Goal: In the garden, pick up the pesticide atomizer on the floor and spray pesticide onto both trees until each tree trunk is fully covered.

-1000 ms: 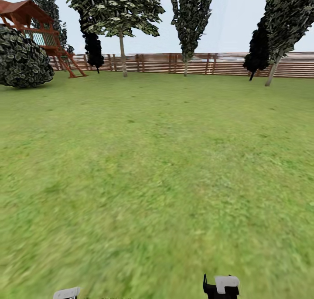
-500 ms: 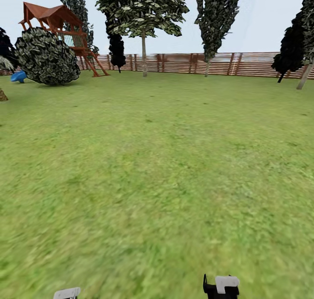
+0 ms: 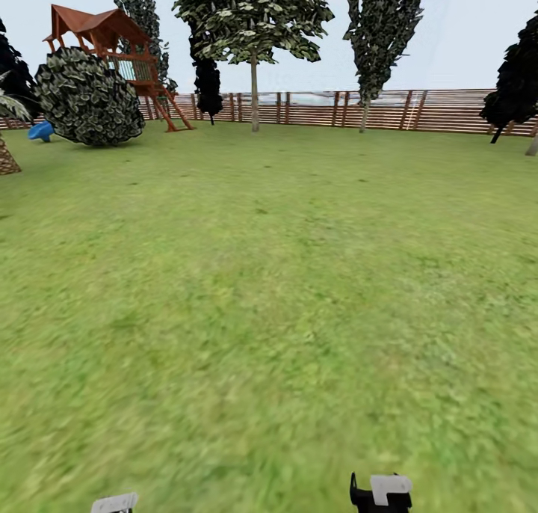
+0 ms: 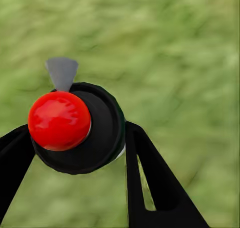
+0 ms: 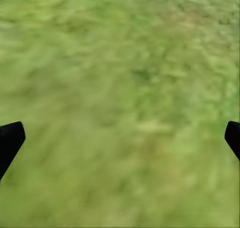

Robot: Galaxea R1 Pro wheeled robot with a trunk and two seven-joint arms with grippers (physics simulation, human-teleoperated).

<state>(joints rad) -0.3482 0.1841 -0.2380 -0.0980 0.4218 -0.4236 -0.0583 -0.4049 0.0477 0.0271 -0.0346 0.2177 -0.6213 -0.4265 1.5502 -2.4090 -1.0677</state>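
Note:
The pesticide atomizer (image 4: 80, 138), a round black body with a red ball top (image 4: 59, 120) and a grey nozzle (image 4: 62, 72), sits between the black fingers of my left gripper (image 4: 75, 145), which is shut on it above the grass floor (image 4: 180, 53). My right gripper (image 5: 120, 138) is open, its two black fingertips (image 5: 10, 138) far apart over bare grass, and its top edge shows low in the head view (image 3: 379, 494). The two thick-trunked trees of the task are out of view.
Wide lawn (image 3: 269, 289) runs to a brown slat fence (image 3: 418, 111). Thin-trunked trees (image 3: 254, 87) stand along it. At the far left are a red-roofed wooden playhouse (image 3: 112, 42), a round dark bush (image 3: 88, 98), a blue object (image 3: 41, 131) and a palm's scaly trunk (image 3: 6, 158).
The whole head view has shifted right, so the camera has turned left; the playhouse, bush and blue object have come further in. The grippers hold their places in the picture.

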